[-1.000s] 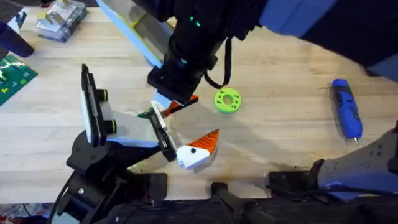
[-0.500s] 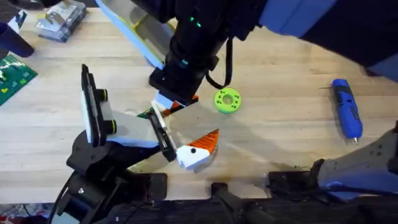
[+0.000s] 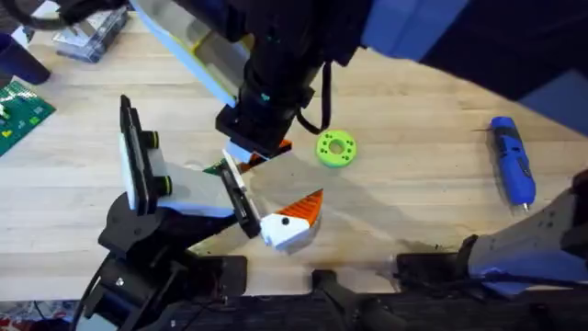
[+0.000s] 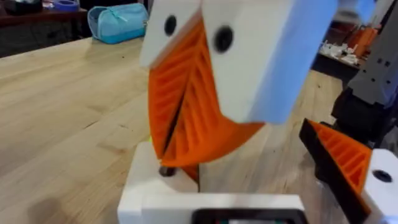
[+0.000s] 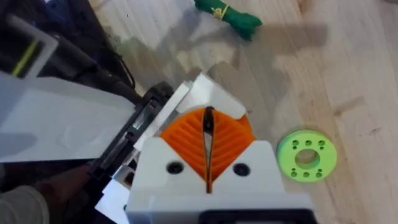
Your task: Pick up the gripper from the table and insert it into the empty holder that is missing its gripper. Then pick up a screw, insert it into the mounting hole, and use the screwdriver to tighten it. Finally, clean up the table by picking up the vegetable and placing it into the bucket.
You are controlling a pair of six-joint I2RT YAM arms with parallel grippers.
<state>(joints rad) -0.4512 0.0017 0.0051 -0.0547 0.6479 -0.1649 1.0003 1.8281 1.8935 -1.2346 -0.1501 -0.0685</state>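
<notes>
My right gripper [image 3: 262, 138] reaches down from above, shut on a small black screw. It holds the screw at the gripper piece, a white block with an orange wedge, which sits at the far end of the holder [image 3: 237, 188], a black slotted bar on my left arm's hand. The piece's white base [image 4: 155, 186] sits under the right gripper's orange pads [image 4: 186, 118]. My left gripper [image 3: 294, 179] has one mounted finger [image 4: 348, 165] at the bar's near end and holds nothing. The green vegetable [image 5: 227, 14] lies beside the bar. The blue screwdriver [image 3: 510, 161] lies at the right. The dark blue bucket stands at the far left.
A lime-green disc [image 3: 335, 149] with a centre hole lies just right of the right gripper. A green circuit board [image 3: 18, 115] and a clear plastic box [image 3: 87, 32] sit at the far left. A yellow and light-blue part of the right arm shows at the back.
The right arm has shifted slightly left and away, with the gripper piece still at the bar's far end. The holder and the other objects have not moved.
</notes>
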